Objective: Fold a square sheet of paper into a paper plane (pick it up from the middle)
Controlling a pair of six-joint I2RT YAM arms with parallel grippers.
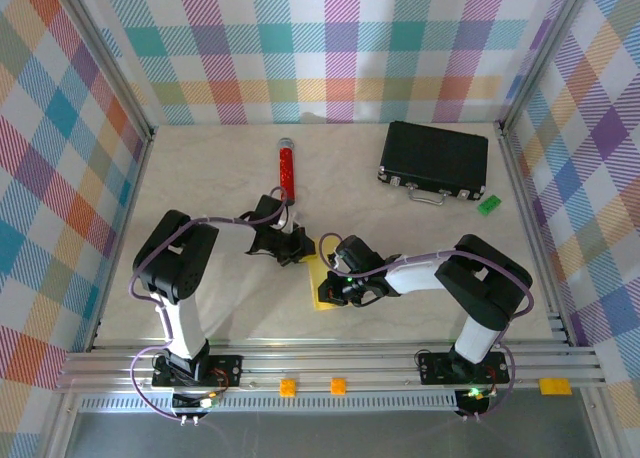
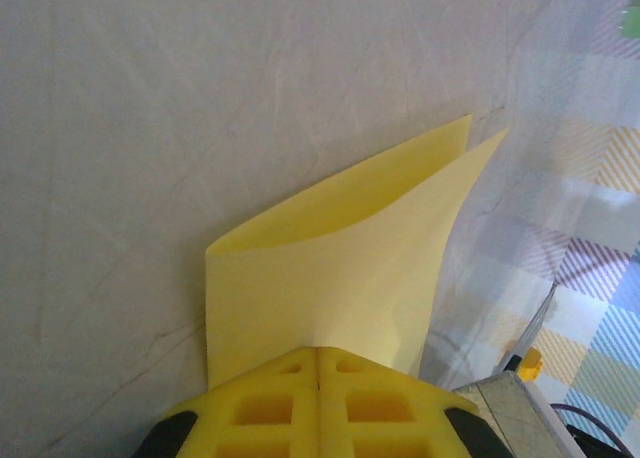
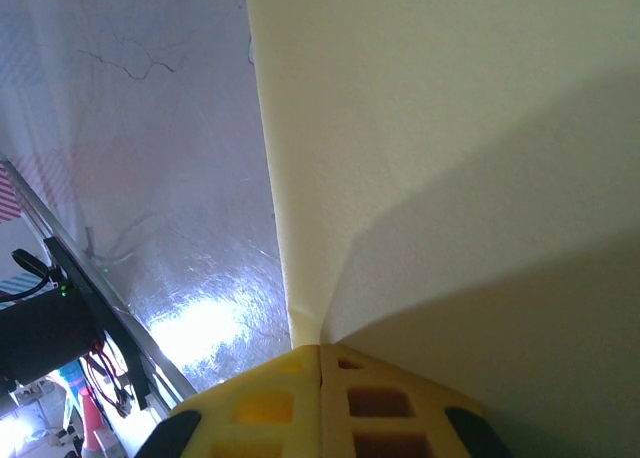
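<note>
The square sheet of paper is bright yellow and folded over on itself, resting on the table between my two arms at the middle front. My left gripper is shut on its far end; in the left wrist view the fingertips pinch the doubled sheet, whose two layers gape apart at the far tip. My right gripper is shut on the near side; in the right wrist view it clamps a creased edge of the sheet. The paper plane is out of view.
A red cylinder lies behind the left gripper. A black case sits at the back right with a small green block beside it. Checked walls close in the table on three sides; a metal rail runs along the front.
</note>
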